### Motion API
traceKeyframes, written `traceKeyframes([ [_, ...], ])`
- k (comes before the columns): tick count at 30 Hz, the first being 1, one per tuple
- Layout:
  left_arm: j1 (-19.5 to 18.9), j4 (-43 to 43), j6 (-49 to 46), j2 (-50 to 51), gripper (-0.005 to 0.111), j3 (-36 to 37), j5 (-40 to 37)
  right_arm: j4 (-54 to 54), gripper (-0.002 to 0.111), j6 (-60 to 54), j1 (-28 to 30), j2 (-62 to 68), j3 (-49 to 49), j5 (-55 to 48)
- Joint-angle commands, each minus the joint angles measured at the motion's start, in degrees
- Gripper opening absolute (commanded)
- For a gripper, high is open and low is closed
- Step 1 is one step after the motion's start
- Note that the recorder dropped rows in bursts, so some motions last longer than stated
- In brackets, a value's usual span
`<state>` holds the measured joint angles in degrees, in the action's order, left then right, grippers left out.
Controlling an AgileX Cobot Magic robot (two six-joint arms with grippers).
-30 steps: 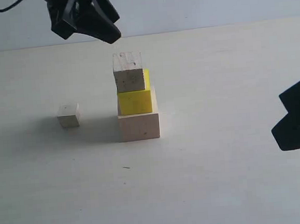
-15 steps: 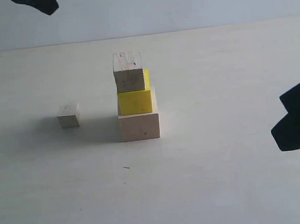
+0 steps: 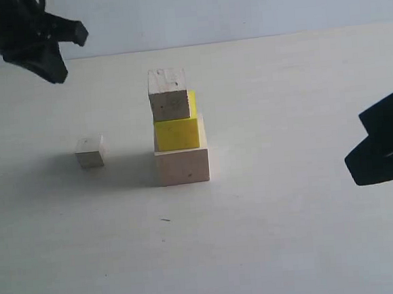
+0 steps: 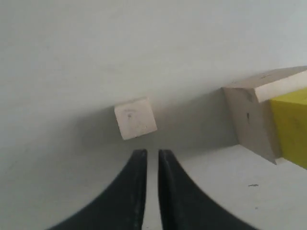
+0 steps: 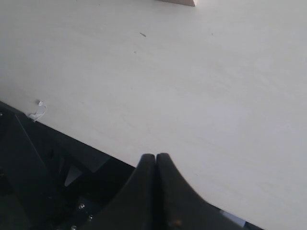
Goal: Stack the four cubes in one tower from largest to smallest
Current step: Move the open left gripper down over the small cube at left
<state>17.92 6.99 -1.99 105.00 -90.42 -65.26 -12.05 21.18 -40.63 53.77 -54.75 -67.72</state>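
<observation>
A three-cube tower stands mid-table: the largest pale wood cube point(image 3: 183, 165) as base, the yellow cube point(image 3: 177, 133) on it, and a smaller greyish-faced wooden cube point(image 3: 169, 98) on top. The smallest cube point(image 3: 89, 152) sits alone on the table to the tower's left. My left gripper point(image 3: 67, 55) hangs high at the back left, above and behind that small cube. In the left wrist view the small cube point(image 4: 135, 118) lies just past the left gripper point(image 4: 152, 154), whose jaws stand narrowly apart and empty. My right gripper point(image 3: 360, 154) hovers at the right edge, shut and empty point(image 5: 156, 157).
The white table point(image 3: 271, 236) ends at a pale back wall. In the right wrist view the table's front edge point(image 5: 86, 139) runs close by the right gripper, with dark robot frame point(image 5: 43, 191) below it. A small dark speck point(image 3: 165, 220) lies in front of the tower.
My left gripper moved away from above the tower to the back left and came down lower over the small cube's side. The right gripper shifted slightly left. The cubes have not moved.
</observation>
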Motion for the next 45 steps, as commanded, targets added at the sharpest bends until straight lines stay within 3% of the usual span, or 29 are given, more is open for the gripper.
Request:
traceKeyframes([
  [1, -0.12, 0.74, 4.17, 5.17, 0.030, 0.93, 1.22, 0.23, 0.000, -0.61, -0.01, -0.36, 0.26, 0.63],
  [6, -0.12, 0.88, 4.17, 10.63, 0.044, 0.93, 1.22, 0.23, 0.000, -0.61, -0.01, -0.36, 0.26, 0.63],
  [18, -0.12, 0.41, 4.30, 13.78, 0.045, 0.93, 3.65, 0.23, 0.000, -0.61, -0.01, -0.36, 0.26, 0.63],
  [25, -0.12, -0.28, 5.40, 13.78, 0.067, 0.93, 2.62, 0.23, 0.000, -0.61, -0.01, -0.36, 0.26, 0.63],
  [33, 0.01, -0.39, 11.86, 13.78, 0.067, 0.93, 4.10, 0.23, 0.000, -0.60, -0.01, -0.36, 0.26, 1.18],
  [45, 0.01, -0.78, 11.66, 13.78, 0.067, 0.93, 6.48, 0.11, 0.000, -0.60, -0.01, -0.36, 0.26, 1.31],
])
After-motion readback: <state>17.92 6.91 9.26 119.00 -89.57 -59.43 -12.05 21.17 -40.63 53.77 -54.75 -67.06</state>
